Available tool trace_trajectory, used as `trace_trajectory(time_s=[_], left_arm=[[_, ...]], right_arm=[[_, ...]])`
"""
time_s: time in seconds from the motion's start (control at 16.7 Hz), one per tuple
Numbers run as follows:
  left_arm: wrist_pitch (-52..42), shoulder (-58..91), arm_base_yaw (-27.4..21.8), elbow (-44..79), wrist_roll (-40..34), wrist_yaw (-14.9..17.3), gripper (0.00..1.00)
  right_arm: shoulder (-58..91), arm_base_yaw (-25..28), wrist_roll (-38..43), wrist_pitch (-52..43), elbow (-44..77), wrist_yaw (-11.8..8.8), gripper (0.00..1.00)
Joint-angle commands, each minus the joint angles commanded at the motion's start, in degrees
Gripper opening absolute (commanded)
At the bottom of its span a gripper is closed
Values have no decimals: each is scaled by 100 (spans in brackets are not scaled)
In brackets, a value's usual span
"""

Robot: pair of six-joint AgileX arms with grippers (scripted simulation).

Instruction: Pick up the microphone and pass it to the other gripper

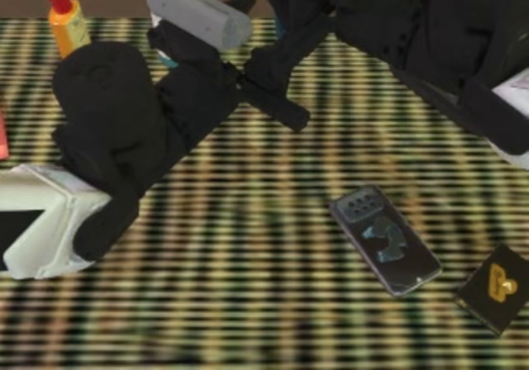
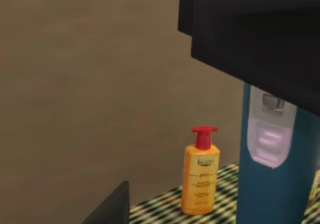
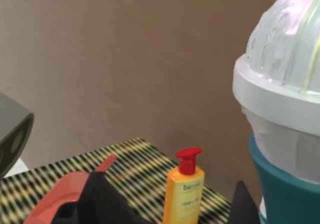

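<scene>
Both grippers meet at the far edge of the table in the top view: the left gripper [image 1: 248, 85] reaches in from the left, the right gripper [image 1: 277, 56] from the far right, and their black fingers overlap between the two wrists. Whether either pair of fingers is spread or closed cannot be told from above. The microphone is almost wholly hidden under the arms in this view. An orange pump bottle [image 1: 66, 19] with a red cap stands at the far left of the striped tablecloth [image 1: 248, 221]. A smartphone [image 1: 385, 239] lies face down on the near right, and a black card with a gold emblem [image 1: 496, 287] lies further right, apart from it.

Left wrist view: the microphone [image 2: 275, 184] stands upright and close, its teal handle bearing the white switch strip; a black finger [image 2: 250, 39] crosses the upper handle, but contact cannot be confirmed. The orange pump bottle [image 2: 200, 176] stands beyond on the cloth.

Right wrist view: the microphone's [image 3: 285, 109] round mesh head, white collar and teal handle top fill the side of the frame. The pump bottle [image 3: 184, 194] stands behind, near a red object [image 3: 70, 189].
</scene>
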Motion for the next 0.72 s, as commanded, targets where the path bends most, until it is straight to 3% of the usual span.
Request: trace_trajectory(time_s=[0.18, 0.54, 0.72], left_arm=[[-13, -39, 92, -145, 74, -86, 100], [-71, -1290, 368, -1329, 58, 67, 100], [-71, -1494, 416, -1530, 52, 105, 100]], right_arm=[[-89, -71, -17, 4, 2, 5, 0], [-536, -578, -19, 12, -430, -564, 0], [-622, -689, -41, 10, -523, -678, 0]])
